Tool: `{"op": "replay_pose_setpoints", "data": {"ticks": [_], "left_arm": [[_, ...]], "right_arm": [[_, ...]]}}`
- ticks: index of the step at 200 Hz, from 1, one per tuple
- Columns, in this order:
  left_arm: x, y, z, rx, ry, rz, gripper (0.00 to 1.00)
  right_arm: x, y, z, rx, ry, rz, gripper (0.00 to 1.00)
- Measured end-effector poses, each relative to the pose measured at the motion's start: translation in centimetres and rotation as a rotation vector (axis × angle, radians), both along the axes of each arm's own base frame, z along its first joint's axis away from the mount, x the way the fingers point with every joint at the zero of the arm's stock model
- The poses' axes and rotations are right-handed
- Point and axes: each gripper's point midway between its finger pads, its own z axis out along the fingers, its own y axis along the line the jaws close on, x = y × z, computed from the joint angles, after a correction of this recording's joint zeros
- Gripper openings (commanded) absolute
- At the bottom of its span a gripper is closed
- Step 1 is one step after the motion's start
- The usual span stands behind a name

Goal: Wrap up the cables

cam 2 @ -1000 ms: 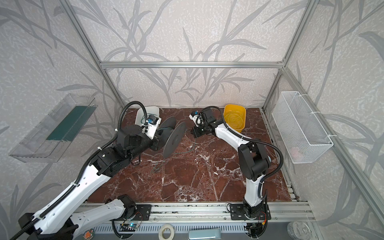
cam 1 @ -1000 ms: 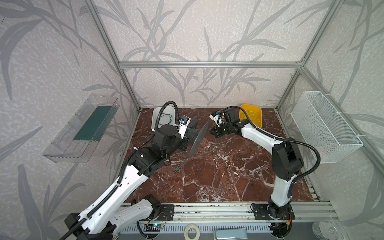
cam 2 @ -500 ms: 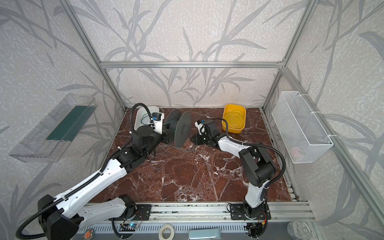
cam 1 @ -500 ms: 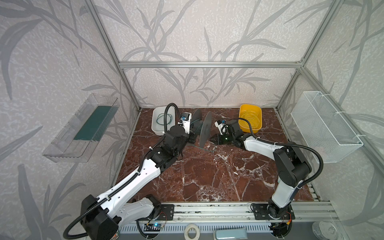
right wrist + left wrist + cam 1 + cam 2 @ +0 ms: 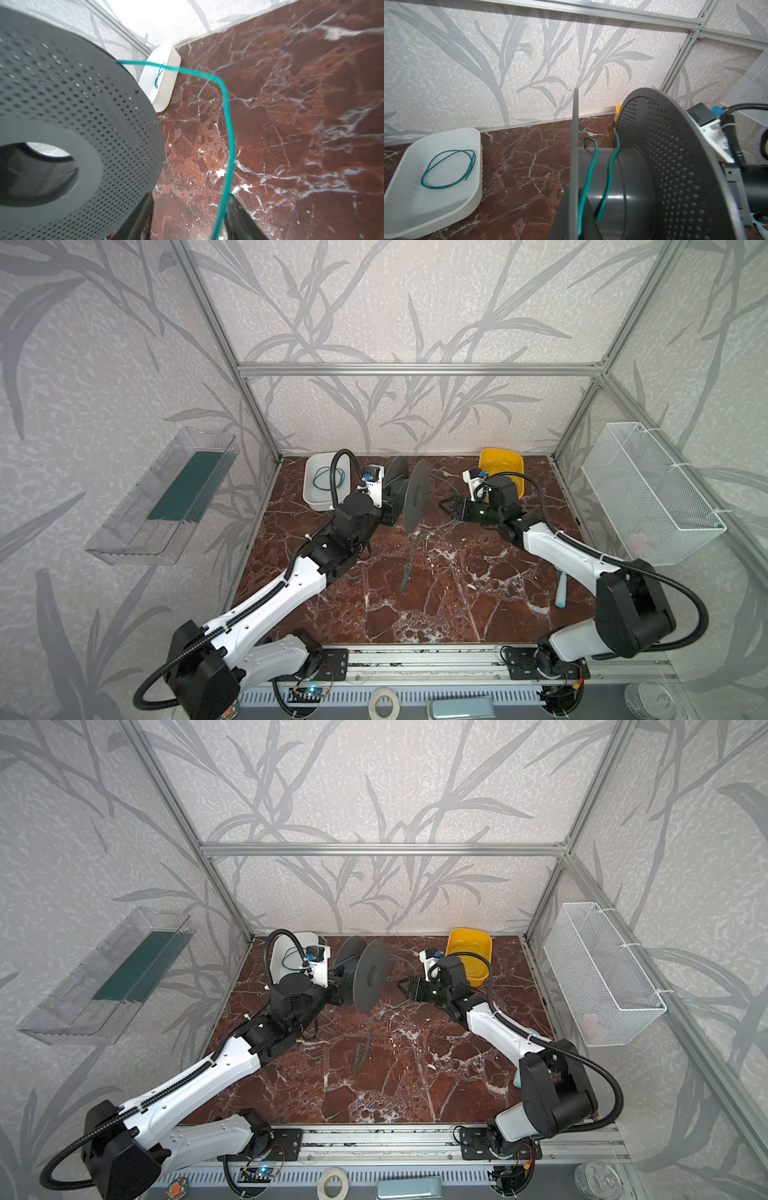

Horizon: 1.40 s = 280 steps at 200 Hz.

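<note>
A grey spool is held in the air on edge over the back middle of the table. My left gripper is shut on the rim of its plain flange. A thin green cable loops over the spool's core, passes the perforated flange and trails down onto the table. My right gripper stands open just right of the spool. The cable runs between its fingers, close against one of them. Another cable lies coiled in a white tub.
The white tub sits at the back left and a yellow tub at the back right. A teal-handled tool lies by the right arm. A wire basket hangs on the right wall, a clear shelf on the left.
My right gripper has opened and let the cable slip loose between its fingers, drawing back a little to the right. The left arm carried the spool toward the back, then held still.
</note>
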Motion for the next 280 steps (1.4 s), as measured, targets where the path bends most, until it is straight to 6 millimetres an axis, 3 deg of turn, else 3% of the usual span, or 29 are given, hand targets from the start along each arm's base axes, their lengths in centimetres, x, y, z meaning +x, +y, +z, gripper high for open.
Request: {"op": "replay_pose_setpoints", "data": {"ticks": [32,93,126,158,180,229,253,280], "left_arm": [[0.1,-0.1,-0.2,-0.010,0.006,0.000,0.00],[0.8,-0.7,-2.1,0.022,0.054,-0.004,0.00],[1.2,-1.2,-3.0,0.040,0.081,-0.013,0.00],[1.3,-2.2,-3.9,0.051,0.110,-0.050,0.00],[1.0,-2.5,-4.3,0.058,0.122,-0.067,0.00],[0.5,-3.1,-5.0,0.062,0.133,-0.089,0.00],[0.5,-2.7,-5.9,0.076,0.145,-0.070,0.00],[0.3,-2.5,-6.9,0.095,0.158,-0.062,0.00]], "right_arm": [[-0.6,-0.5,1.9,0.016,-0.048,0.001,0.62],[-2.2,-0.5,2.7,-0.004,-0.040,0.054,0.81],[-2.7,-0.3,5.4,0.029,-0.093,0.069,0.83],[-1.9,0.1,7.0,0.061,-0.144,0.049,0.84],[-0.7,1.3,7.0,0.124,-0.167,0.046,0.84],[0.5,4.4,4.2,0.252,-0.158,0.027,0.85],[0.2,5.4,5.2,0.269,-0.252,-0.019,0.86],[0.5,5.1,7.1,0.280,-0.339,-0.089,0.87]]}}
